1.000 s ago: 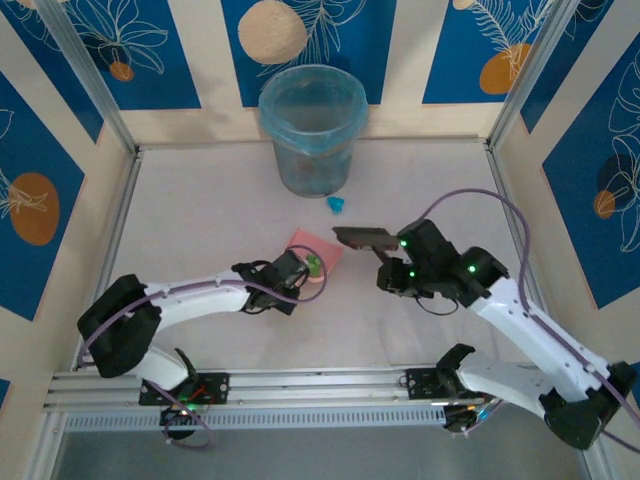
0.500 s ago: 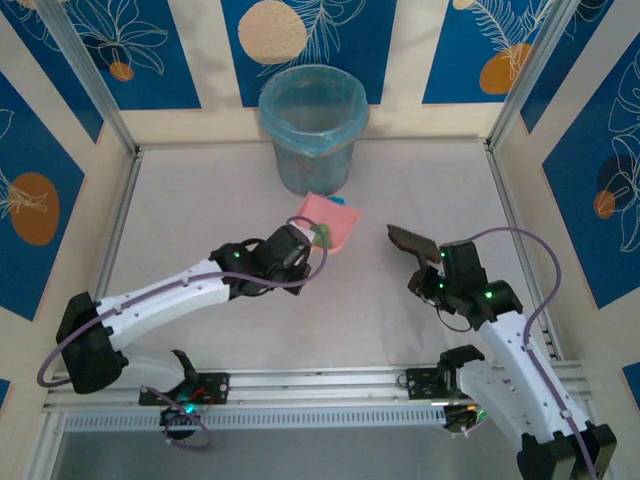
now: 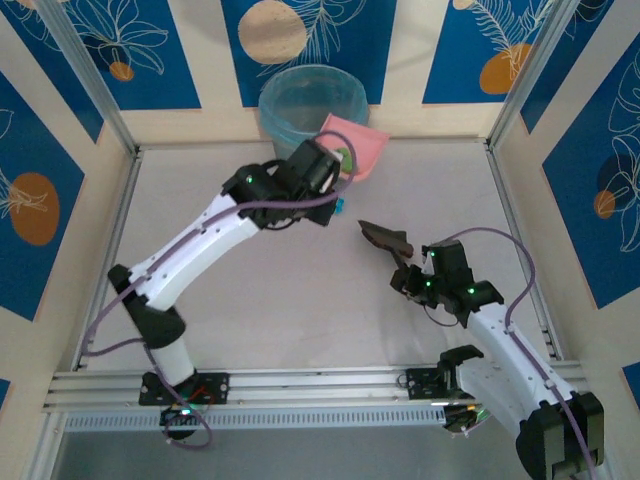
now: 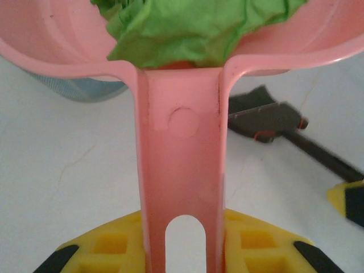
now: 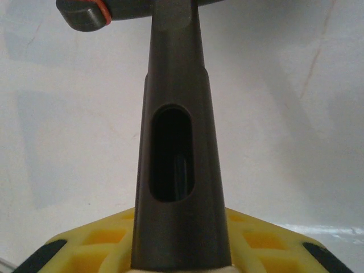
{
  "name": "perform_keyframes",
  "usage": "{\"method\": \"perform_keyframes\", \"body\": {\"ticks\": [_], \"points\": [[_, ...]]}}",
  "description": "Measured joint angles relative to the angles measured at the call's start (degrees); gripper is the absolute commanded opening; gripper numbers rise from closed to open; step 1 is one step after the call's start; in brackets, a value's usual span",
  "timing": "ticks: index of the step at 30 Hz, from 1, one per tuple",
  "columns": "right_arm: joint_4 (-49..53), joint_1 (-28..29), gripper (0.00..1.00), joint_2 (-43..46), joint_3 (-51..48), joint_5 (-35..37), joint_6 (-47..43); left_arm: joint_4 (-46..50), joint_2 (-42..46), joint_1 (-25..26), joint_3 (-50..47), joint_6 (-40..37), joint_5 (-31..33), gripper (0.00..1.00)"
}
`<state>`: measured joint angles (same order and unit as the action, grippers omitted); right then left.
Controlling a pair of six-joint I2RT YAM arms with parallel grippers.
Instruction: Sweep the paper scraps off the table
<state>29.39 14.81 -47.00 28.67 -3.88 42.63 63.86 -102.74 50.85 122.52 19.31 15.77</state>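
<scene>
A pink dustpan [image 3: 358, 150] tilts over the right rim of a translucent bin [image 3: 295, 100] lined with a pale blue bag, which stands against the back wall. Its handle [image 4: 179, 170] has a round mould mark above a slot. A dark grey brush [image 3: 385, 238] lies well to the right of the bin and nearer, its head edged in orange-red [image 4: 264, 120] and its handle [image 5: 173, 142] pierced by an oval slot. Blue-and-cream patterned walls [image 3: 40, 130] enclose the scene.

We take this for a robot lab; the table [image 3: 250, 300] sits framed in aluminium rails [image 3: 320, 385], boxed in by printed blue-and-cream walls [image 3: 40, 120].
</scene>
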Motion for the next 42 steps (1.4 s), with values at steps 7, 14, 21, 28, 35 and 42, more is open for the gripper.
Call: {"method": "perform_keyframes", "body": {"ticks": [7,14,21,28,35,42], "points": [[-4.24,2.29,0.0,2.27,-3.02,-0.46,0.28,4.63,-12.79,-6.86,22.86,1.75,-9.07,0.0],[-6.23,7.43,0.0,10.6,-6.97,2.67,1.09,-0.33,-15.74,-14.58,24.39,7.61,-19.76,0.0],[-7.54,9.49,0.0,14.71,-8.22,6.58,1.09,-10.05,-17.49,-19.39,24.59,15.19,-31.47,0.0],[-7.5,9.53,0.0,14.71,-8.22,8.44,1.03,-22.29,-21.92,-20.87,24.98,27.76,-43.28,0.0],[-7.5,9.53,0.0,14.71,-8.22,8.7,0.87,-32.72,-25.27,-20.98,24.55,38.97,-49.05,0.0],[-7.52,9.53,0.0,14.71,-8.24,9.07,0.83,-49.7,-22.01,-22.14,11.15,49.7,-50.29,0.0]]}}
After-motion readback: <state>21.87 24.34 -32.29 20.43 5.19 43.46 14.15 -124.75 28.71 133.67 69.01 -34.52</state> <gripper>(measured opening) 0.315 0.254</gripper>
